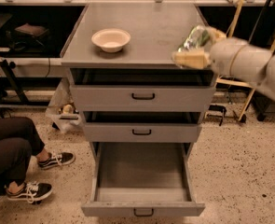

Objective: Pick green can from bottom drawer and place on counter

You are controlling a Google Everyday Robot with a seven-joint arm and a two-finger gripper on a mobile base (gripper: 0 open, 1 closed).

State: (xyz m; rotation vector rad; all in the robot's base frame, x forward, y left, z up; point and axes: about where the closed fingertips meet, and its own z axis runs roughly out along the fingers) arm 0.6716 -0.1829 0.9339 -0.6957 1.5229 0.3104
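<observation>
**Camera view.** The gripper (193, 51) is closed on the green can (196, 37), which sits tilted between its jaws. Directly beneath and to the tool's left lies the counter (146, 17); the tool hangs over the counter's right front corner. The bottom drawer (141, 171) stands pulled out well below the tool, with no can in it. A cream bowl (111, 39) rests well to the tool's left.

**Assessment.** The step in hand is placement. Move inward from the edge, keeping short of the bowl. Bring the can upright, lower it until its base bears, then release. Letting go tilted this near the corner risks a roll-off.
</observation>
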